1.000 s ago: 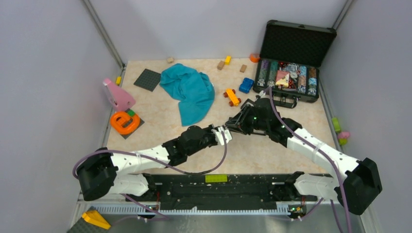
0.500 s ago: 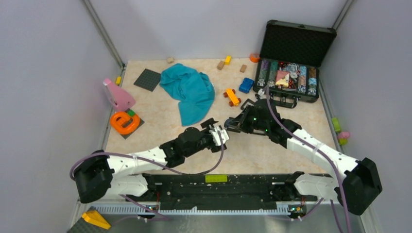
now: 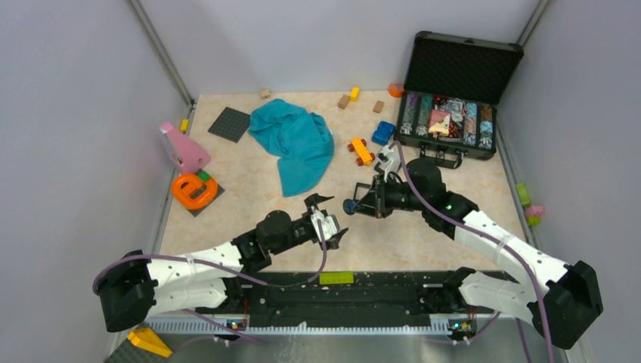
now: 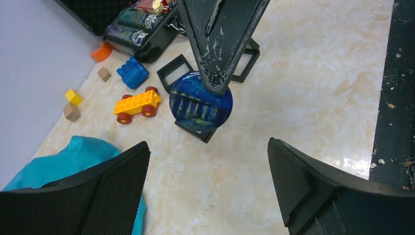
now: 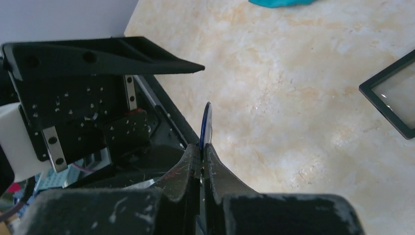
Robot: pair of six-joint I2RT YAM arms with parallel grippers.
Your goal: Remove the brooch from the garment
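The right tool (image 3: 355, 206) pinches the brooch (image 4: 200, 105); left tool (image 3: 326, 219) spread nearby.

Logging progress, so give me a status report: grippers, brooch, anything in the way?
Right gripper shut on the brooch. Left gripper open, facing it. Brooch clear of the garment, which lies far back. Nothing between the grippers.

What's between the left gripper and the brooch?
Nothing. In the left wrist view, only bare tabletop shows between the open left gripper and the brooch, pinched by the right gripper; a black frame shows just behind the brooch.
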